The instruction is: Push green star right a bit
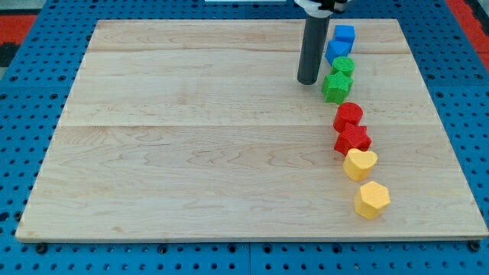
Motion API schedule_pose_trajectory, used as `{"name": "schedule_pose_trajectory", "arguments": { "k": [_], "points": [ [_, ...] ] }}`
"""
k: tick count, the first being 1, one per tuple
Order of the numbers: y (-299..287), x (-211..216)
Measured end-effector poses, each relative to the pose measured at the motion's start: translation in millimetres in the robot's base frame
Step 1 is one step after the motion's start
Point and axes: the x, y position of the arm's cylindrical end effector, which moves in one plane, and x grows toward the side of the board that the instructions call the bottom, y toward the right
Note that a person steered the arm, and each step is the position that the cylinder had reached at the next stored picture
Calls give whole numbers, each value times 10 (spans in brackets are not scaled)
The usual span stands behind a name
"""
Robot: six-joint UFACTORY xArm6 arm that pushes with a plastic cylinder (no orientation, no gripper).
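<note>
One dark rod ends at my tip (309, 81) – no claw to open or shut – just left of the green star-shaped block (336, 86) on the pale wooden board (191, 153), placed for a rightward nudge.

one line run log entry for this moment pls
tip: just left of green star | contact: cannot tell | green cylinder: above star | board

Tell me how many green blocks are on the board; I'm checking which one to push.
2. The green star sits just right of my tip; the other green block touches it above. None appear hidden.
</note>
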Motion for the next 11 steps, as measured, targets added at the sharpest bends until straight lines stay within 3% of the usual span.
{"name": "schedule_pose_trajectory", "arguments": {
  "k": [11],
  "points": [
    [231,209]
  ]
}}
